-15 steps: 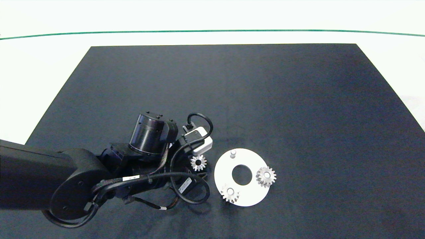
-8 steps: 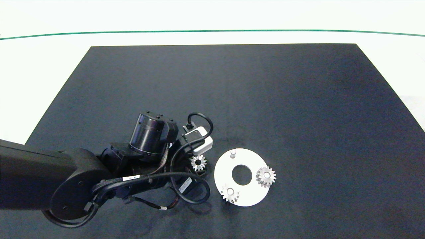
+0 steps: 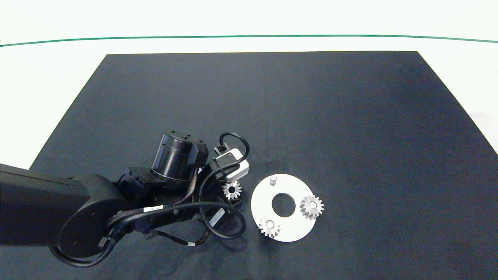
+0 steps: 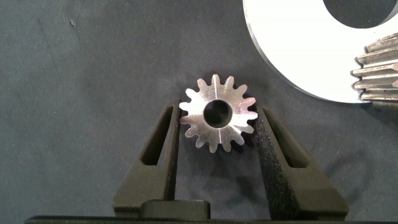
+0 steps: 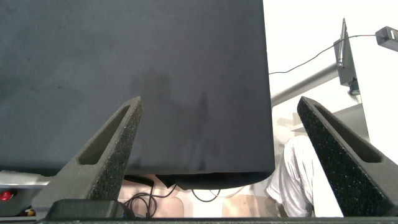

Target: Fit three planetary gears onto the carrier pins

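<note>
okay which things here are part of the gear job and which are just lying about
Part of the job: loose gear between the left gripper fingers; white disc; two seated gears; bare pin.

Just there: black mat; right gripper, parked off the mat.

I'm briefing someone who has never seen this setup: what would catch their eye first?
Probably the white disc on the black mat, with silvery gears seated on two of its pins and the far pin bare. Next, the left gripper just left of the disc, fingers shut on the third gear. The right gripper hangs open off the mat's edge, out of the head view.
</note>
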{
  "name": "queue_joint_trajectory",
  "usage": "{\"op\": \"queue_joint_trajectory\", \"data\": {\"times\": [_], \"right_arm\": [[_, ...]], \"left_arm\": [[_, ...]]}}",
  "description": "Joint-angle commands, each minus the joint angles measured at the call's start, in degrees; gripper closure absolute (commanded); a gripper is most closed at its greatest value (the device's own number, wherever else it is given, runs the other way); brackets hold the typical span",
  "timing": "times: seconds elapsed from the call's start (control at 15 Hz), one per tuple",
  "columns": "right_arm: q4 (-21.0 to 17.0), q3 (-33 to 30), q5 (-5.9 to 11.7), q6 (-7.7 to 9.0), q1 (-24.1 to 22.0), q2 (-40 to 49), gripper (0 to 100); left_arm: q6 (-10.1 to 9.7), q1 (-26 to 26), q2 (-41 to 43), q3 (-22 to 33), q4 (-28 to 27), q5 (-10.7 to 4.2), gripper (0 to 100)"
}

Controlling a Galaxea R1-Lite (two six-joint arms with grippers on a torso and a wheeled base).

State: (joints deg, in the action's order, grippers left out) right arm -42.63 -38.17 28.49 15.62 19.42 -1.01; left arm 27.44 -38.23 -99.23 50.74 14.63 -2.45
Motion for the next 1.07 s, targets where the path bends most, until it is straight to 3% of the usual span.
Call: {"op": "queue_joint_trajectory", "data": {"times": [0.07, 0.73, 1.07], "right_arm": [[-0.44, 0.02, 0.16, 0.12, 0.00, 0.05, 0], [-0.52, 5.30, -0.63, -0.15, 0.62, -1.89, 0], [-0.52, 5.12, -0.54, -0.15, 0.62, -1.80, 0]], "left_arm": [[0.16, 0.00, 0.00, -0.20, 0.05, -0.01, 76], [0.16, -0.18, 0.44, -1.17, 1.63, -0.10, 96], [0.33, -2.99, 1.85, 2.26, 0.84, -0.63, 96]]}}
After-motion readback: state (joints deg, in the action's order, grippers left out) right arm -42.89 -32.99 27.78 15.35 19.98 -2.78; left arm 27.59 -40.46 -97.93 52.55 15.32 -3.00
